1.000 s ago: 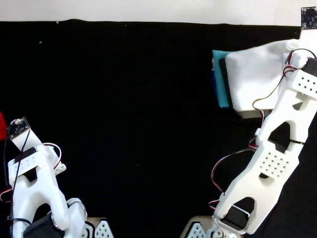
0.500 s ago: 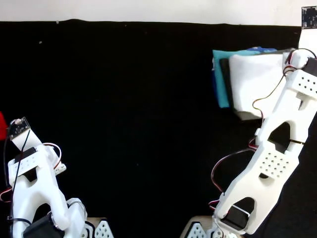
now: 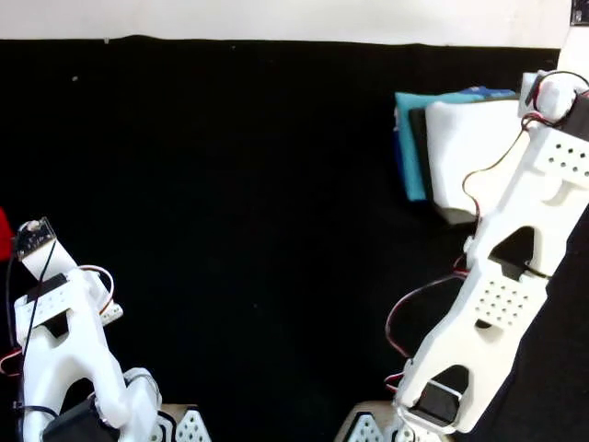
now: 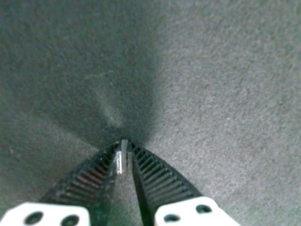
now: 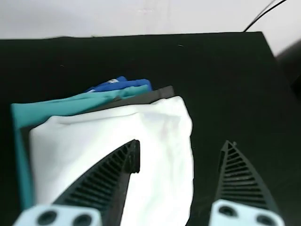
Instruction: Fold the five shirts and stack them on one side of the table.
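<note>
We start at the right gripper [image 5: 182, 143]: its two ribbed black fingers stand wide apart, gripping nothing, one poised over the white shirt [image 5: 117, 155] and the other past that shirt's folded edge, over the black table [image 5: 225, 70]. The left gripper [image 4: 123, 146] has its fingers drawn together until the tips meet, just above the dark cloth. There are two arms. In the high view the right arm [image 3: 502, 295] stretches up along the table's right side to the stack [image 3: 442, 152], while the left arm [image 3: 55, 341] sits folded low at the near left corner, well apart from the shirts. The stack lies at the far right of the table, and by colour we count four layers: the white shirt on top, a dark grey shirt [image 5: 155, 92] under it, a teal shirt [image 5: 47, 110] showing along one side and the back, and a blue shirt [image 5: 120, 84] peeking out at the far edge. Whether more lies beneath we cannot tell. The blue one carries a small pale patch, too small to read. At the left edge sits one red thing [image 3: 5, 235], unidentifiable.
</note>
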Controlling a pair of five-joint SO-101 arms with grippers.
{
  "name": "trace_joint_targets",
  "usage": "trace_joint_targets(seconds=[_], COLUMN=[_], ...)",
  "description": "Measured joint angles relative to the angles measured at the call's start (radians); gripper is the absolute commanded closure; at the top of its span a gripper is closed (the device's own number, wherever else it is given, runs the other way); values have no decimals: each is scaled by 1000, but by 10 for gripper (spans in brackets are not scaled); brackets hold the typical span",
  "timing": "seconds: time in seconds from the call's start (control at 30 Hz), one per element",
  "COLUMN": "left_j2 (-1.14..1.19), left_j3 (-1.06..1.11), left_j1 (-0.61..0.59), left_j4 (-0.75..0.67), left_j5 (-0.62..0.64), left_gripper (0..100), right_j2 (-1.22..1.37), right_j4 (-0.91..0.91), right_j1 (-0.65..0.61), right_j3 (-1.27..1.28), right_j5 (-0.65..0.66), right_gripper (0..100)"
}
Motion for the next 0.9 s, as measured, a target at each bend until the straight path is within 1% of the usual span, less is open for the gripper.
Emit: trace_joint_targets(seconds=[0.1, 0.23, 0.47, 0.53, 0.63, 0.73, 0.9], left_j2=[0, 0, 0, 0, 0, 0, 0], left_j3=[0, 0, 0, 0, 0, 0, 0], left_j1=[0, 0, 0, 0, 0, 0, 0], left_j4=[0, 0, 0, 0, 0, 0, 0], left_j5=[0, 0, 0, 0, 0, 0, 0], left_gripper=[985, 985, 985, 985, 985, 985, 985], right_j2=[0, 0, -11, -51, -160, -310, -614], right_j4=[107, 190, 204, 204, 204, 204, 204], right_j1=[-40, -107, -181, -192, -215, -255, -339], right_j3=[-86, -163, -178, -164, -98, 26, 351], right_j5=[-11, -11, -18, -41, -124, -198, -311], right_gripper=[735, 735, 735, 735, 735, 735, 735])
